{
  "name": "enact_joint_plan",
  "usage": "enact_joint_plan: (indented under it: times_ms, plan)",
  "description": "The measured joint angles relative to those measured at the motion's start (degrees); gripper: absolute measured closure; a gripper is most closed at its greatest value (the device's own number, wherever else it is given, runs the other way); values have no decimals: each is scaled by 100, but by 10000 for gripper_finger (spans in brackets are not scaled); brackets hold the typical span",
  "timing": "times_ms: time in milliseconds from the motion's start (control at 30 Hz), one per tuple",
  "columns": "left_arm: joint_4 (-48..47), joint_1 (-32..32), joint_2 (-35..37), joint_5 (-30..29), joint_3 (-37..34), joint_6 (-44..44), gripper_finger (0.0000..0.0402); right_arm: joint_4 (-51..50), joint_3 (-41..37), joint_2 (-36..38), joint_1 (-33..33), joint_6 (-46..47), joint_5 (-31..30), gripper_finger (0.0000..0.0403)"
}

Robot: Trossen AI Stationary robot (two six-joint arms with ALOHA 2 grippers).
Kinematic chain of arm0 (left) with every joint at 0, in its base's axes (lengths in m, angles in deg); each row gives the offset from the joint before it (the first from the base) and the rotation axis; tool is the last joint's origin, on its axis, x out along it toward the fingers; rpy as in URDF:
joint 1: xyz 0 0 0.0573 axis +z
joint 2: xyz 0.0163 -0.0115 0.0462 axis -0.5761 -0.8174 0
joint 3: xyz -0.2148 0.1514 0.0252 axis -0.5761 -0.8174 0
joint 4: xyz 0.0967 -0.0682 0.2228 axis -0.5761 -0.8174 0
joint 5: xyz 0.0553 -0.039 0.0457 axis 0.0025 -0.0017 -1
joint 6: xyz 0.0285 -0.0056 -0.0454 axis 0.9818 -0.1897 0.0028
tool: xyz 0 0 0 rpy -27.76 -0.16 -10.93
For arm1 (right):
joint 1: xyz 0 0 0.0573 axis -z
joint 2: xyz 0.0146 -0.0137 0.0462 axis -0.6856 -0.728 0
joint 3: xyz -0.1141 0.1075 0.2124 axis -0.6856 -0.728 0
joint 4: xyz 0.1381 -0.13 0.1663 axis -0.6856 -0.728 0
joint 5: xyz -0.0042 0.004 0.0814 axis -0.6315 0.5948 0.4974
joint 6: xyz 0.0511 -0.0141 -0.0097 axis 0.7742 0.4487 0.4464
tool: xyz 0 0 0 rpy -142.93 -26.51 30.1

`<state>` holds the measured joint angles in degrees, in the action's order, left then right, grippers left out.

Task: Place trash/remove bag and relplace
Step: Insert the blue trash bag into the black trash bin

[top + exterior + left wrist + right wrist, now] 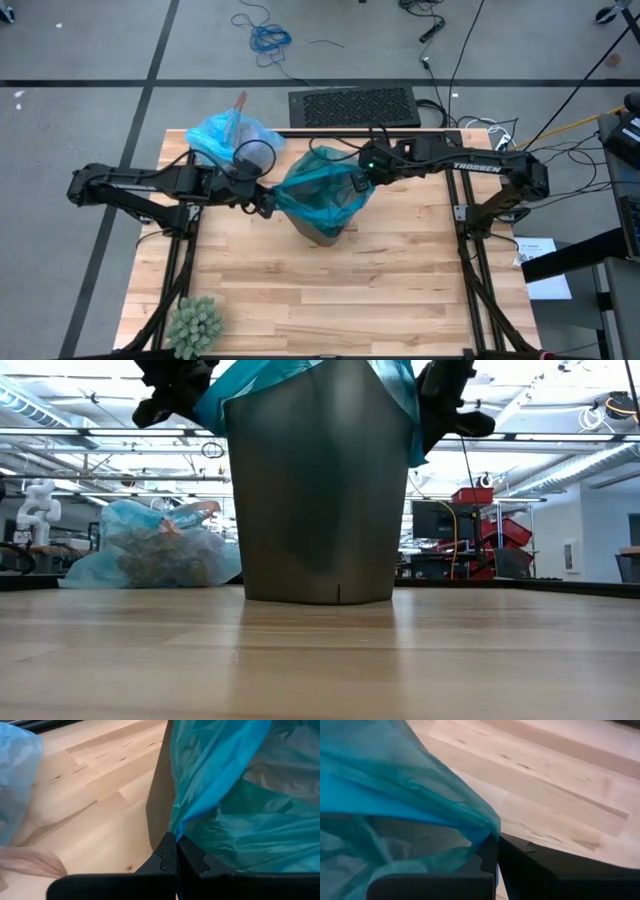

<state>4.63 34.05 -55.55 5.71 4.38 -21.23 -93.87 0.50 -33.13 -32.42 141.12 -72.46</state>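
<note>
A darker teal-green plastic bag (320, 188) is draped over the mouth of a grey wastebasket (320, 490) standing at the table's middle. My left gripper (265, 200) is at the basket's left rim and my right gripper (357, 183) at its right rim; both are shut on the teal bag. The light sky-blue bag (232, 138) rests on its bottom on the table's far left part. Brown paper trash (160, 560) shows through its wall. My left gripper (176, 842) pinches an edge fold of the teal bag (186, 822) between its two fingers, coming from the table's left. The plastic runs taut from the fingers up over the basket's rim. My right gripper (496, 842) pinches a gathered edge of the teal bag (487, 827) between its two fingers, coming from the table's right. The film stretches from the fingers toward the basket's mouth.
A green spiky ball (195, 325) lies at the table's near left corner. A black computer case sits beyond the far edge, with cables around it. Bare wood (400, 290) spreads across the near half of the table.
</note>
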Motion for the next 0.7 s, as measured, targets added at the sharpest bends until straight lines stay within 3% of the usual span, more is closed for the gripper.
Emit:
enact_joint_plan:
  times_ms: [267,400,533,700]
  plan:
    - [-13,0,-189,-183,-42,16,401,-298,13,80,119,-156,55,403]
    - [55,0,-349,171,-44,144,378,-335,13,80,115,-295,199,394]
    - [178,-1,-409,574,-48,137,323,-400,11,85,119,-379,378,347]
    - [177,0,-409,744,23,148,248,-453,85,125,116,-619,594,250]
